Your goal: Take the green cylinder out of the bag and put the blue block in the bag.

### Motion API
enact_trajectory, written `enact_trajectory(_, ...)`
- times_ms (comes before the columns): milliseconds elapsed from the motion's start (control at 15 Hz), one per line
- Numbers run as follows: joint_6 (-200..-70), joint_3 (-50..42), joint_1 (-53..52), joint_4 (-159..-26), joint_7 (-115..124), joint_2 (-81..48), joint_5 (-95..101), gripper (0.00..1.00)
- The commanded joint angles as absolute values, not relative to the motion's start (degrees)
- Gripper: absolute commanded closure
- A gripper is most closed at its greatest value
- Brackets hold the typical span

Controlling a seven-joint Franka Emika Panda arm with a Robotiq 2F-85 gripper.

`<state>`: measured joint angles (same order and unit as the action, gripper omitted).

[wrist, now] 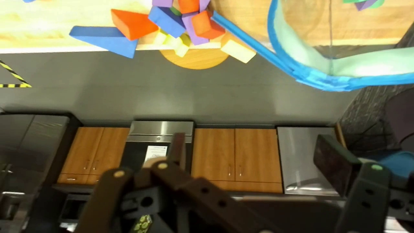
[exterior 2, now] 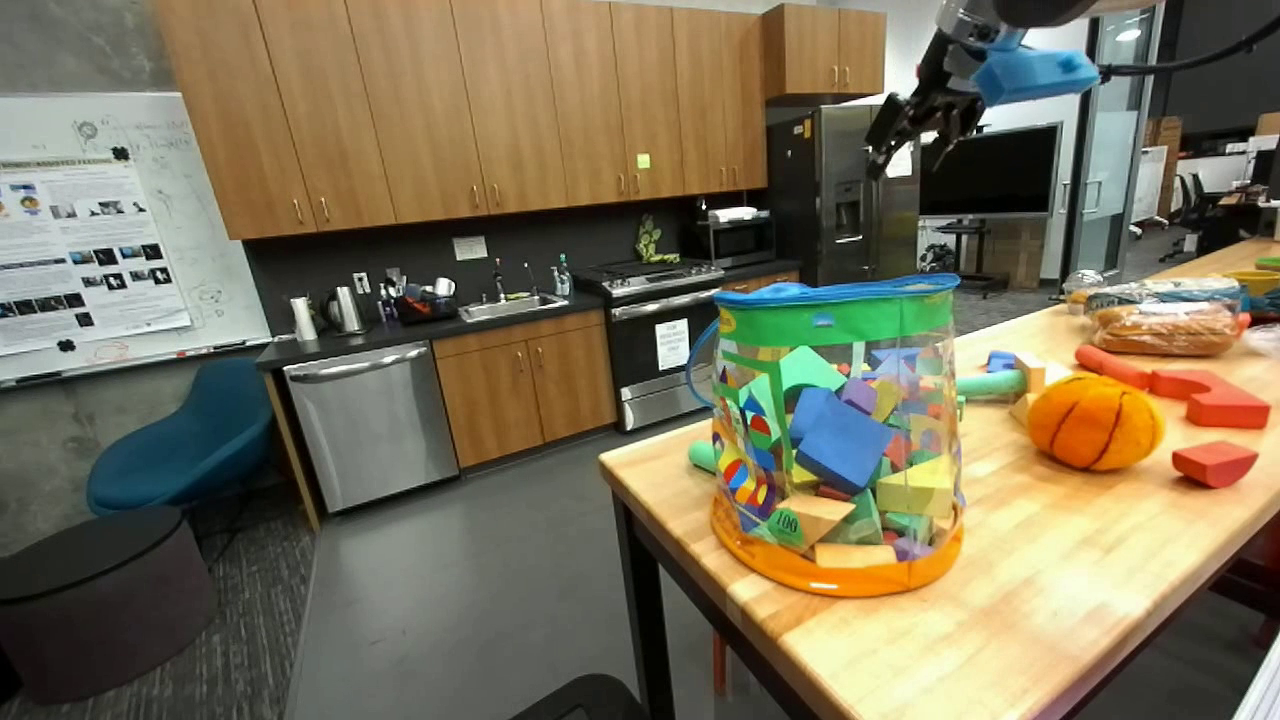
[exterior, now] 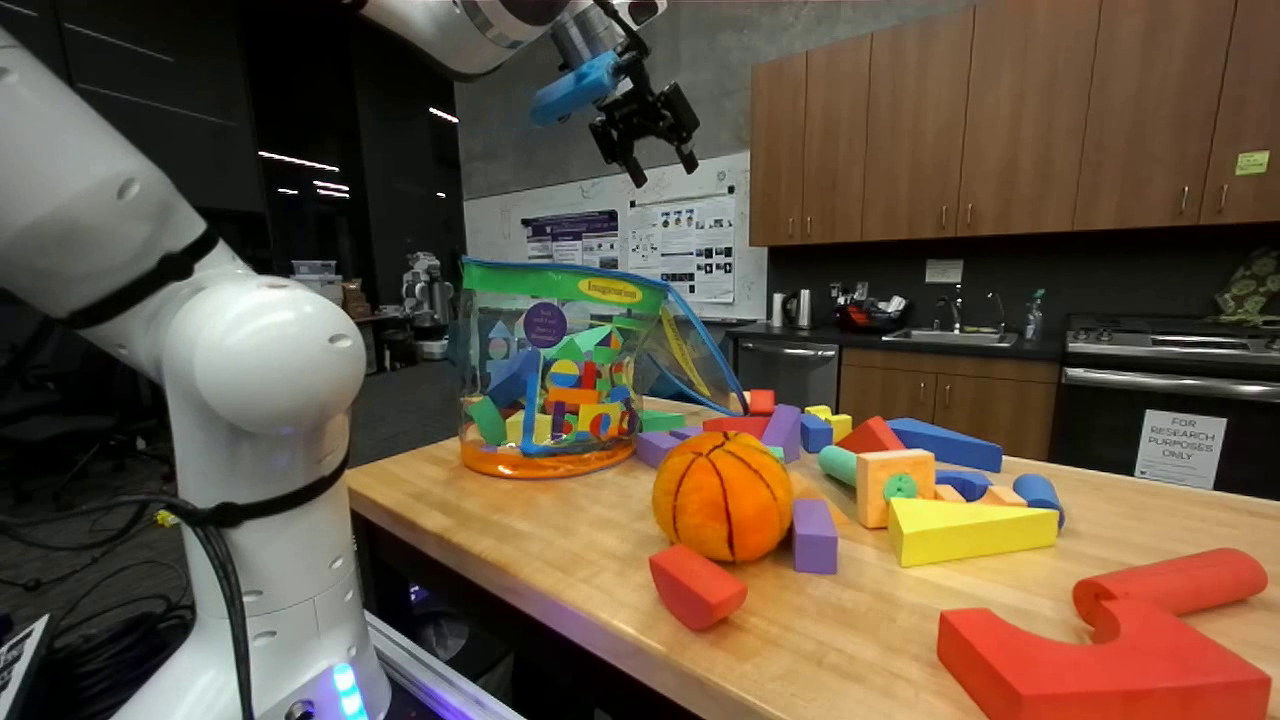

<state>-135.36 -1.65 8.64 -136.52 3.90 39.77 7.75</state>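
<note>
Jaws hang wide apart and empty above the tabletop (exterior 2: 1030,560), with a green cylinder (exterior: 837,464) lying out near the ball (exterior: 722,497) and a blue block (exterior 2: 847,442) in the bag (exterior 2: 838,318), so I'd guess both halves are done and next is just backing clear.

The arm (exterior: 250,430) is white, with rounded joint housings (exterior: 275,335); black straps (exterior: 183,262) encircle it, and black cables (exterior: 228,585) run down its base (exterior: 265,645), where a light strip (exterior: 348,690) glows blue. The black, two-fingered gripper (exterior: 664,169) adjoins a bright-blue casing (exterior: 577,88); round fastener heads (wrist: 162,165) stud its linkages (wrist: 200,191).
</note>
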Motion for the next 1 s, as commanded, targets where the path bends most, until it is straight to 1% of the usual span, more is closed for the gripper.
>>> enact_trajectory(0,-138.9,-2.8,12.5,-136.2,7.5,37.9,8.6,0.00)
enact_trajectory(467,-143.0,-7.8,19.4,-137.5,11.0,34.2,7.8,0.00)
enact_trajectory(933,-148.4,-8.1,24.4,-137.1,15.2,27.1,9.4,0.00)
